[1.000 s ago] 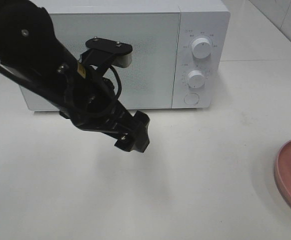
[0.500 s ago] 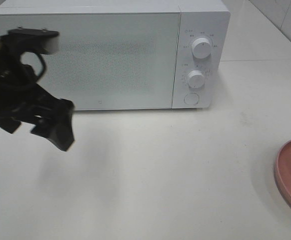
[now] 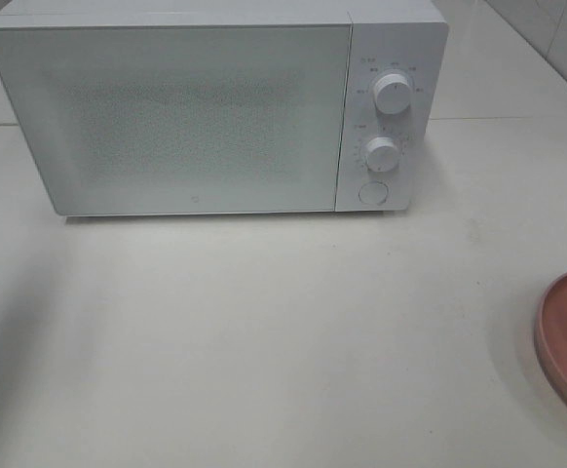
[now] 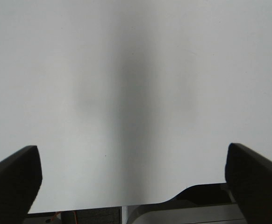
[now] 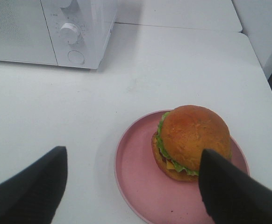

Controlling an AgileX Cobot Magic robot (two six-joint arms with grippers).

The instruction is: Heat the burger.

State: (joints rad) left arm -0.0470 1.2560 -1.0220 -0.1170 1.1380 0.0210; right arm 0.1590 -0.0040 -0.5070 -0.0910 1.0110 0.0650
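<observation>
The right gripper (image 5: 131, 186) hangs released, jaws wide, above the near right of the white table (image 3: 293, 341), holding nothing. Just beyond it the burger (image 5: 192, 140) sits on a pink plate (image 5: 136, 172). The left gripper (image 4: 133, 184) is likewise spread wide and empty over bare tabletop. Farthest back stands the closed white microwave (image 3: 196, 107).
</observation>
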